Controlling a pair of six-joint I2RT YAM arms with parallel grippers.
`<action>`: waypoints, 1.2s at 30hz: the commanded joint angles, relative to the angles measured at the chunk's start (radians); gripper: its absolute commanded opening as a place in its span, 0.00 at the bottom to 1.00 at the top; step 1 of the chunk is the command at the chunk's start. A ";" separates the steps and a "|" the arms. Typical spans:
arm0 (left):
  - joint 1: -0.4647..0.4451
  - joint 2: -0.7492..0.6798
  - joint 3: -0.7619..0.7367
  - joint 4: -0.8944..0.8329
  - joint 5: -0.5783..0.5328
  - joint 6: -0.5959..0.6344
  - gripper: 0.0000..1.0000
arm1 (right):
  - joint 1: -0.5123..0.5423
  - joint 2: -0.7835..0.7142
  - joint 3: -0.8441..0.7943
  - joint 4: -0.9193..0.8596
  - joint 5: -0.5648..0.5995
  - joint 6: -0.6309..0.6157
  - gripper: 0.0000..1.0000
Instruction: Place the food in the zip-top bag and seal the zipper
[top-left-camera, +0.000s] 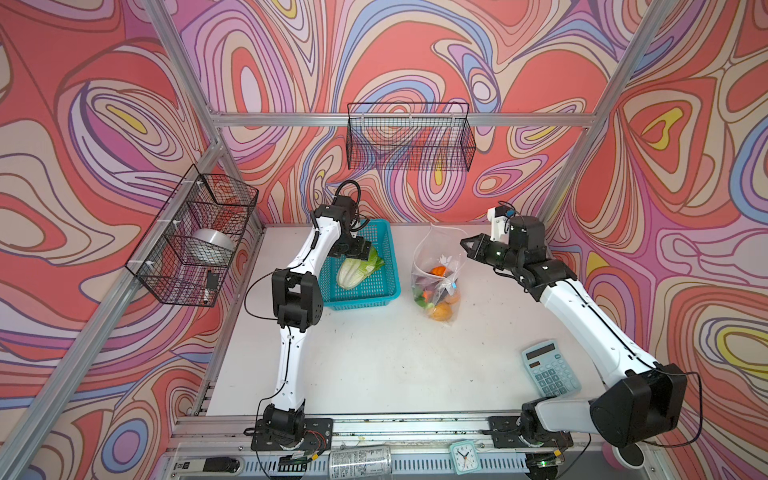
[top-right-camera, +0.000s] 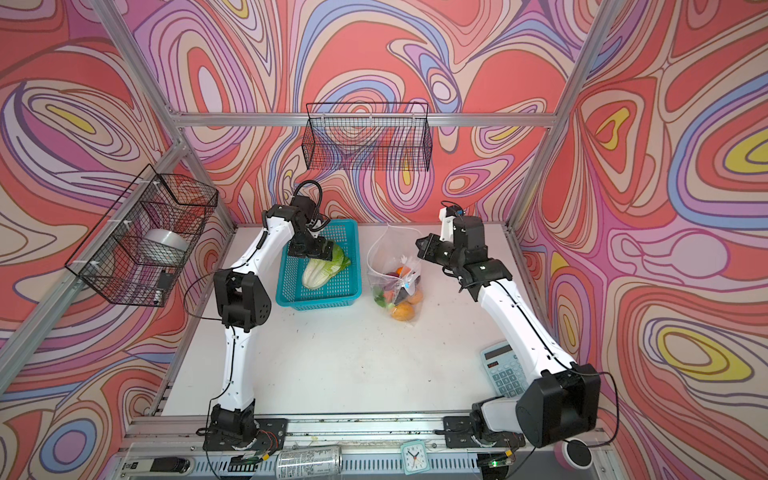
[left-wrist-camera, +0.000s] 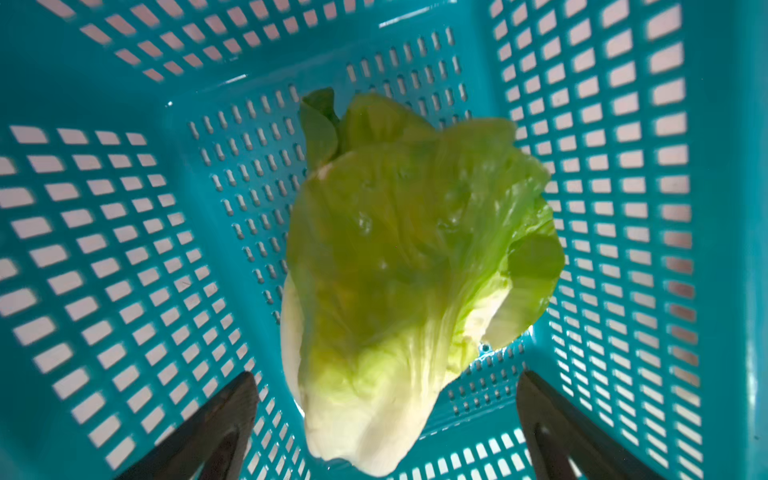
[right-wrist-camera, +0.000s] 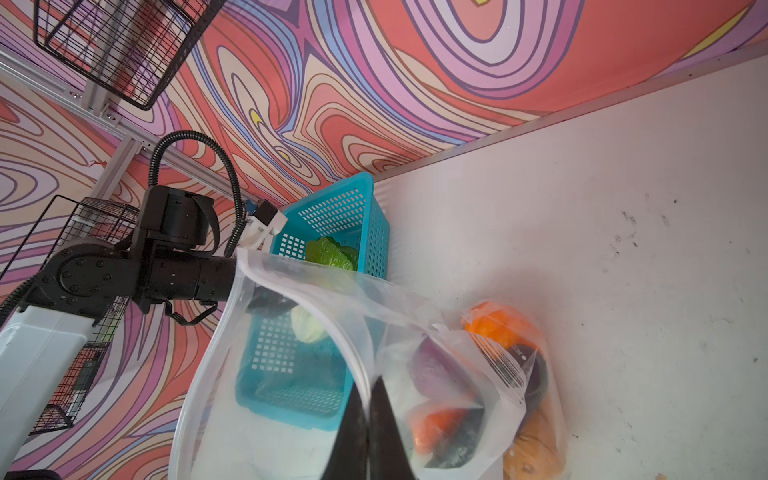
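A green-white cabbage (top-left-camera: 356, 270) (top-right-camera: 321, 271) (left-wrist-camera: 407, 270) lies alone in the teal basket (top-left-camera: 361, 301) (left-wrist-camera: 104, 249). My left gripper (top-left-camera: 367, 251) (left-wrist-camera: 386, 376) hangs open just above it, one finger on each side of its white stem end, touching nothing. The clear zip-top bag (top-left-camera: 428, 253) (top-right-camera: 384, 255) (right-wrist-camera: 216, 374) stands right of the basket with its mouth open. Inside it lie an orange pumpkin (top-left-camera: 441, 311), a purple onion (right-wrist-camera: 432, 365) and other food. My right gripper (top-left-camera: 463, 242) (right-wrist-camera: 369, 386) is shut on the mouth edge with the zipper (right-wrist-camera: 270, 276).
A light-blue calculator (top-left-camera: 550, 368) lies by the right arm near the front. Black wire baskets hang on the back wall (top-left-camera: 411, 137) and the left wall (top-left-camera: 195, 237). A small clock (top-left-camera: 462, 456) and a can (top-left-camera: 359, 459) sit on the front rail.
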 joint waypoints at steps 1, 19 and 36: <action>0.004 0.039 0.039 -0.103 0.029 0.063 1.00 | -0.004 -0.040 -0.017 -0.005 0.024 -0.005 0.00; -0.222 -0.168 -0.403 0.286 -0.493 0.114 1.00 | -0.004 -0.041 -0.043 0.015 0.031 0.010 0.00; -0.242 -0.149 -0.424 0.343 -0.495 0.108 1.00 | -0.004 -0.036 -0.045 0.019 0.035 -0.007 0.00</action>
